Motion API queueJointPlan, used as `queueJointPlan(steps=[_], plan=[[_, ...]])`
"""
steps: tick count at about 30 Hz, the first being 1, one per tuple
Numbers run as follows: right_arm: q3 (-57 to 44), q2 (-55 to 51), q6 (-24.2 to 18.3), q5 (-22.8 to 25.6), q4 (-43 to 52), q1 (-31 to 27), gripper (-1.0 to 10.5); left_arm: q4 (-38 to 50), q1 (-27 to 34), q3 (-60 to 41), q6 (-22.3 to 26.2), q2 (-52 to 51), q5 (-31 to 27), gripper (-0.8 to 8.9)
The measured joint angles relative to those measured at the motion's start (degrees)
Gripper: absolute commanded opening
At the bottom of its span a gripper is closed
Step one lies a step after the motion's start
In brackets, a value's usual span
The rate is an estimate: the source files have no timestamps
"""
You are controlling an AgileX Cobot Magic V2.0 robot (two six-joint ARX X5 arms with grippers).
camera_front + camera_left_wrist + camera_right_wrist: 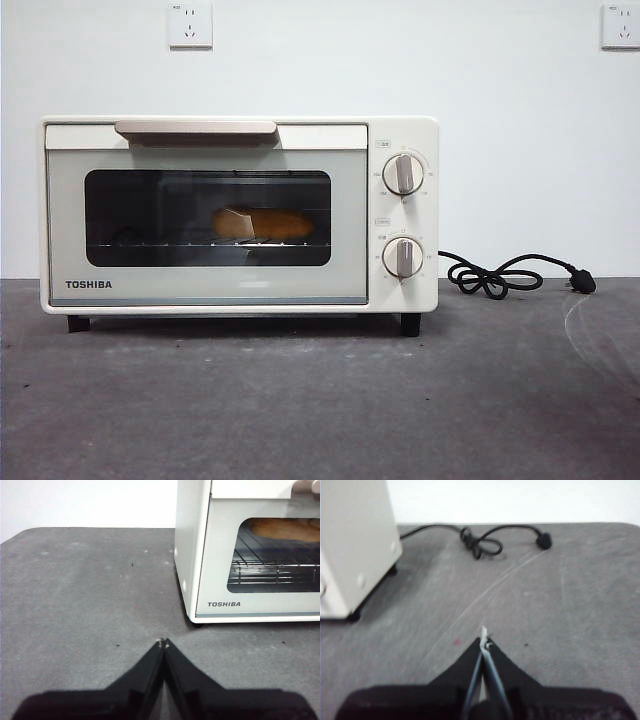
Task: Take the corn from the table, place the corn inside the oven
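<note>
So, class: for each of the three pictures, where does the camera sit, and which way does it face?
Front view: low, at table height, facing the oven door; no robot part shows.
Left wrist view: above the left gripper, jaws together, facing the oven's front corner.
Right wrist view: above the right gripper, jaws together, facing the cord.
Shared: front and left wrist both show the corn inside.

i see the dark grey table point(300, 410); on it stand the oven point(240, 215) and its black cord point(505, 275).
</note>
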Motion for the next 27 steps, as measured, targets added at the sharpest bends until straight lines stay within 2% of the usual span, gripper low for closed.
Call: queueJointPlan(steps=[7,27], plan=[[0.0,-0.3,2.1,0.6,-0.1,0.0,0.0,0.0,0.0,0.0,0.0,0.2,0.0,-0.04],[0.0,-0.3,2.3,0.7,-0.1,0.0,0.0,0.0,0.0,0.0,0.0,0.2,0.0,-0.04]])
